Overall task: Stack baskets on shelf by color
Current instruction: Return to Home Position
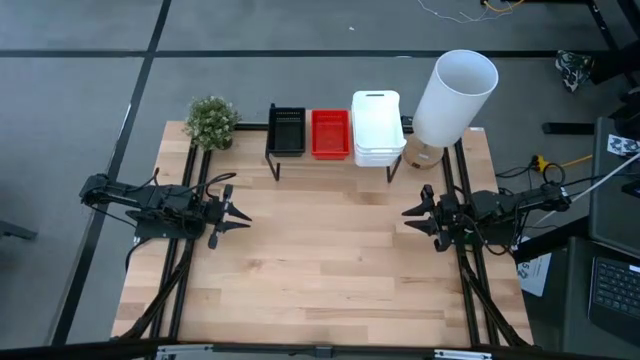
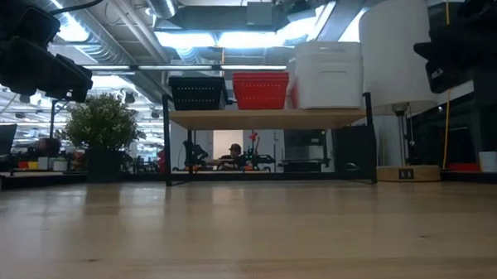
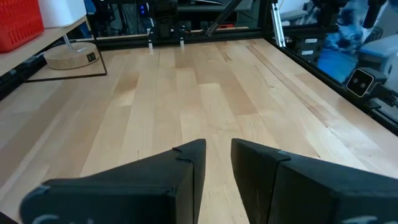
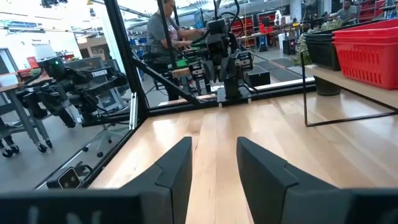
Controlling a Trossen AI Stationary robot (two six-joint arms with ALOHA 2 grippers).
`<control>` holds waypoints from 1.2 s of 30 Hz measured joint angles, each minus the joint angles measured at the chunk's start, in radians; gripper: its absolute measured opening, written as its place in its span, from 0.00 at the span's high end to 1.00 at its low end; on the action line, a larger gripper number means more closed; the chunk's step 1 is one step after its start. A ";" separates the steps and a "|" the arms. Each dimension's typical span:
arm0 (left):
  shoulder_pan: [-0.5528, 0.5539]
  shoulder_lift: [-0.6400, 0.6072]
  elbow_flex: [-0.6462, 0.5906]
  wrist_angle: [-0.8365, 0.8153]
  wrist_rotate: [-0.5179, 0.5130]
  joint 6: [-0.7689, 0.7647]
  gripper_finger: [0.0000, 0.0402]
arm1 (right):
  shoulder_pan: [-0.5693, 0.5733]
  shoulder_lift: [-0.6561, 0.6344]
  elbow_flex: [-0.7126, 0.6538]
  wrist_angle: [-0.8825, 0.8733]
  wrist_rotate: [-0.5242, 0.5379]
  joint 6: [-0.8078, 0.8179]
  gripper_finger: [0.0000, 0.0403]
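Note:
Three stacks of baskets stand on the shelf (image 1: 335, 158) at the table's far edge: black (image 1: 286, 130) on the left, red (image 1: 330, 133) in the middle, white (image 1: 377, 127) on the right. In the low view they show as black (image 2: 198, 93), red (image 2: 260, 89) and white (image 2: 327, 75) on the plank top (image 2: 268, 118). My left gripper (image 1: 238, 213) hovers at the table's left side, open and empty, far from the shelf. My right gripper (image 1: 412, 218) hovers at the right side, open and empty. Both point level toward the table's middle.
A tall white cylinder (image 1: 455, 97) on a round wooden base stands right of the shelf. A small potted plant (image 1: 211, 122) sits at the far left corner. The wooden tabletop (image 1: 325, 260) lies bare between the arms. A person shows in the room beyond.

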 joint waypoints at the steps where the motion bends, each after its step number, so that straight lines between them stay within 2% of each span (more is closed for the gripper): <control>1: 0.000 0.000 0.000 0.000 0.000 0.000 0.83 | 0.000 0.000 0.000 0.000 0.000 0.000 0.69; 36: 0.000 0.000 0.000 0.000 0.000 0.000 0.83 | 0.000 0.000 0.000 0.001 0.000 -0.001 0.69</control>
